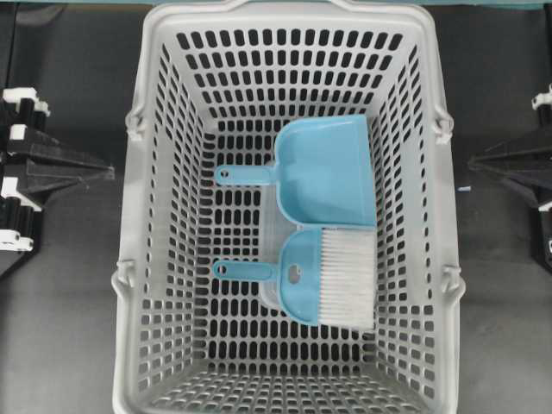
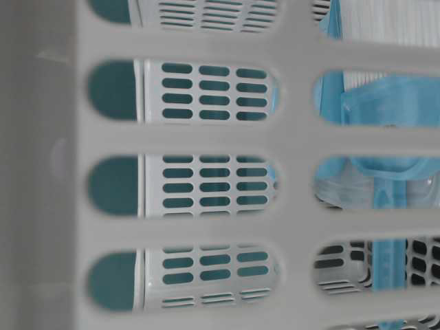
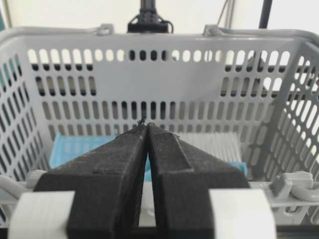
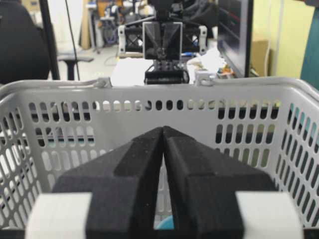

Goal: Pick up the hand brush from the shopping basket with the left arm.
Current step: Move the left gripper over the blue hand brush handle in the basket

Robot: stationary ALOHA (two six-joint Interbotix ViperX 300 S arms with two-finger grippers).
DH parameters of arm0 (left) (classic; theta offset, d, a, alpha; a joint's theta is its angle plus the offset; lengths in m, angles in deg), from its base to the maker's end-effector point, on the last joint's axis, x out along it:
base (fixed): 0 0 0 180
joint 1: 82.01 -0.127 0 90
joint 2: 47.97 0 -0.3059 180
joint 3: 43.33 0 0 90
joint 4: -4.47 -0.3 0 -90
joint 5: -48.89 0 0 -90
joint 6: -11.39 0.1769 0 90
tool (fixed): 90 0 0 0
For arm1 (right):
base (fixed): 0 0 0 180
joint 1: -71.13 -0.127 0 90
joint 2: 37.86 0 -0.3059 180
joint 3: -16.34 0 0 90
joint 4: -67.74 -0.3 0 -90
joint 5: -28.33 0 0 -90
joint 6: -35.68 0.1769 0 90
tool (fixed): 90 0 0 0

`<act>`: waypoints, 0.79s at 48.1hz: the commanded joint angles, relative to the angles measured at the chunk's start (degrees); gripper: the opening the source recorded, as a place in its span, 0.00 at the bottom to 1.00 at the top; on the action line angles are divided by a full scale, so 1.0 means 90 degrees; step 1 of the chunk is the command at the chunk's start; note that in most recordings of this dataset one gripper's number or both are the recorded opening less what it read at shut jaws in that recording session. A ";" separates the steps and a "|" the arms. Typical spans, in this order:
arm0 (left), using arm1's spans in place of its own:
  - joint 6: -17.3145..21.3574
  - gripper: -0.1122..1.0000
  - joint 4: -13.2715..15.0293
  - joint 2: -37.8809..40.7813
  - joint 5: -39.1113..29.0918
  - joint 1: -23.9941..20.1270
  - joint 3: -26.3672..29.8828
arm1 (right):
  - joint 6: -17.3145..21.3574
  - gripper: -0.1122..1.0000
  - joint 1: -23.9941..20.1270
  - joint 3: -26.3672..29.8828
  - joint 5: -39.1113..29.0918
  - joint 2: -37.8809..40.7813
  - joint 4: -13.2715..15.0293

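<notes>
- Plainly, the left gripper (image 3: 146,124) has its two black foam fingers pressed together tip to tip, pinching nothing, and sits outside the left wall of the shopping basket (image 1: 129,250), pointing over the rim.
- Across the basket, the right gripper (image 4: 163,128) is likewise closed and empty, outside the opposite wall.
- Between them, the hand brush (image 1: 319,276) lies flat on a clear plastic container on the slotted floor, toward the right wall: a light-blue rounded body, a thin handle with a hole at its end pointing left, and a wide band of white bristles fanned toward the right.
- Its bristle tips come very close to the foot of the right wall; whether they touch it I cannot tell.
- Just beside it, farther up in the overhead view, lies the light-blue dustpan (image 1: 332,172), handle also pointing left, its body just touching or overlapping the brush's.
- Left of both handles the basket floor is bare, and nothing stands above the brush.
</notes>
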 commanded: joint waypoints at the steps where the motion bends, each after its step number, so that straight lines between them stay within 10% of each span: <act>1: -0.0098 0.15 -0.0254 0.0039 -0.0439 0.0078 0.0498 | 0.0049 0.10 -0.0059 0.0078 0.0039 0.0078 -0.0010; 38: -0.0107 0.10 -0.0264 0.4473 -0.8066 0.0723 0.6611 | 0.0361 0.10 -0.0176 0.0068 -0.0430 0.0059 -0.0098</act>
